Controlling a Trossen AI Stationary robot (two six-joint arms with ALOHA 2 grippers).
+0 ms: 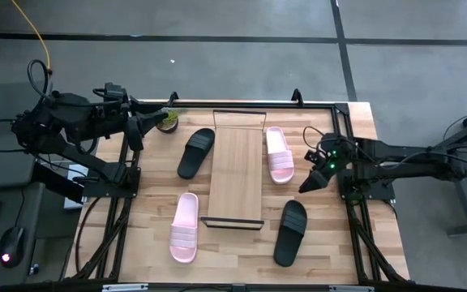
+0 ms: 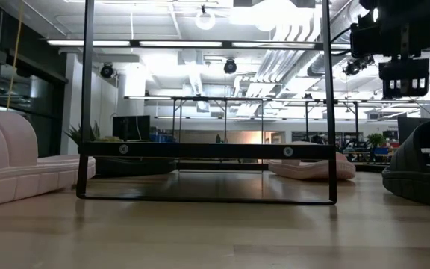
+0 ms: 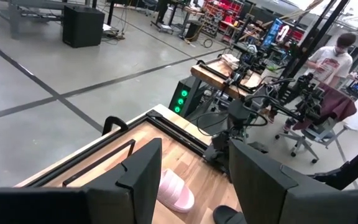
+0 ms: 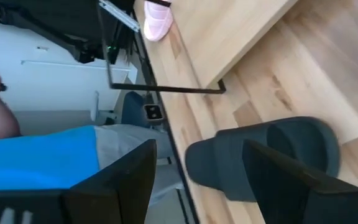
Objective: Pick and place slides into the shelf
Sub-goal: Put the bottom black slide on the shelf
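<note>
1. The left claw [image 1: 139, 130] hangs over the surface's [image 1: 144, 235] far left corner, fingers part open, empty, arm folded back.
2. Just right of it lies a black slide [image 1: 195, 152], then the shelf [image 1: 235, 174], bare.
3. The right claw [image 1: 312, 180], part open and empty, points leftward; a pink slide [image 1: 279, 154] lies beside it, another black slide [image 1: 290, 232] nearer the front.

No legible text anywhere.
Nothing readable on slides [image 1: 280, 154], shelf [image 1: 235, 175], table [image 1: 360, 122] or the room's background equipment.
</note>
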